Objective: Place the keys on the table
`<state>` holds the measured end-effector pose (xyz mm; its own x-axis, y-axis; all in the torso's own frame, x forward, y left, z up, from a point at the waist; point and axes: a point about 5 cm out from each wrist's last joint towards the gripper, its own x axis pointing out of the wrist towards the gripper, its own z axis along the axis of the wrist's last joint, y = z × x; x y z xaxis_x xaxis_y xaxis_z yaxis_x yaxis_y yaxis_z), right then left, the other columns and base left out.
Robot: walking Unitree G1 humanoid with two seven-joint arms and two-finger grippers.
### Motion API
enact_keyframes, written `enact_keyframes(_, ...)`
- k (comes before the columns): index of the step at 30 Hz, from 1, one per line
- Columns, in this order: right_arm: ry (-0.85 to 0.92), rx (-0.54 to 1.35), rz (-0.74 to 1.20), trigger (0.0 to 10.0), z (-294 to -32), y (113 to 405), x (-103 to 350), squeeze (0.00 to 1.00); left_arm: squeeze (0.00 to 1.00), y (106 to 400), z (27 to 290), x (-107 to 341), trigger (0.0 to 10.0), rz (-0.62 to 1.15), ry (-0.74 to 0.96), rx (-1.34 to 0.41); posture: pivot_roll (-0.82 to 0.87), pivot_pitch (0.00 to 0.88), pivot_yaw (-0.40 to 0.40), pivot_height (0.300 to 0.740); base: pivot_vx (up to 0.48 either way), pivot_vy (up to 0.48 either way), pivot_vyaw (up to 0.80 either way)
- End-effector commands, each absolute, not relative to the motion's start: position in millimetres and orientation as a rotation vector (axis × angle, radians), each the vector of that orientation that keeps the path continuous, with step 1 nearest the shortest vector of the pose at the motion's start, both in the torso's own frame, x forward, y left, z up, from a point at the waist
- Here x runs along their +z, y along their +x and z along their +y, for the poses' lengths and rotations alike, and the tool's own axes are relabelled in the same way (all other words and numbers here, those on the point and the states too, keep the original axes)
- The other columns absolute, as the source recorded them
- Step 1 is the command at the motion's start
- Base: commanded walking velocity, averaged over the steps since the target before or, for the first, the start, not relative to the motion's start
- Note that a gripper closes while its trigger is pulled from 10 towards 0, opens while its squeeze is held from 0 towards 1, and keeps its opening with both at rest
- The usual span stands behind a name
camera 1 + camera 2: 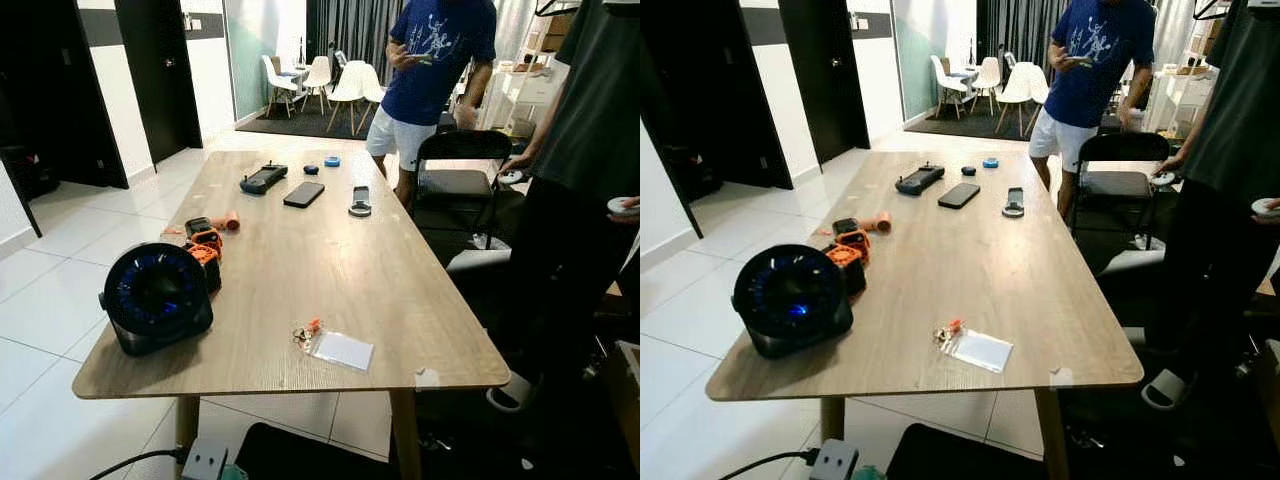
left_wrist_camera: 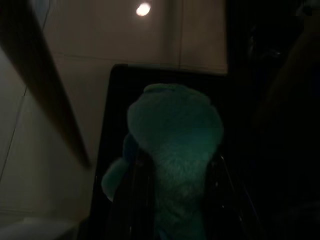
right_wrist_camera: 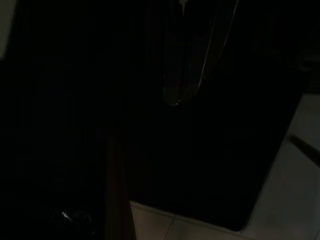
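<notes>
**Keys lie at the table's near edge**

Nearest us, the keys [image 1: 304, 334] rest on the wooden table [image 1: 400, 290] beside a clear plastic pouch [image 1: 343, 350]. A round black fan [image 1: 157, 296] stands to their left. Farther off lie a phone [image 1: 304, 194] and controller [image 1: 263, 178]. Two people [image 1: 436, 70] stand beyond. Our left gripper has a teal plush between its fingers; we cannot tell how our right gripper [image 3: 192, 60] is set, it being in shade.

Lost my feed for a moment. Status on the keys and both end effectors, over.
Keys lying on table near front edge, beside clear sleeve. Left end effector low under table, teal plush between its fingers. Right arm moving, view dark. Nothing obstructing.
</notes>
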<state>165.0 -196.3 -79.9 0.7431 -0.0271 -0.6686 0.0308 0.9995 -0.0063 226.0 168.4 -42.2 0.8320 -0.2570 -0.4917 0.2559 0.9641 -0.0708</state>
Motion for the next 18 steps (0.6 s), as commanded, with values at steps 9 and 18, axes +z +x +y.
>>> enact_keyframes(9, -0.055, -0.281, 0.698, 10.0, -263, 135, -72, 0.0, 0.0, 213, 177, -17, 10.0, 0.306, 0.052, -0.6, 0.03, 0.038, 0.037, 0.74, 0.0, 0.0, 0.0)
enact_keyframes(18, -0.059, -0.165, 0.548, 10.0, -262, 158, -55, 0.0, 0.0, 206, 161, 10, 10.0, 0.165, 0.08, -0.877, 0.02, 0.036, 0.035, 0.74, 0.0, 0.0, 0.0)
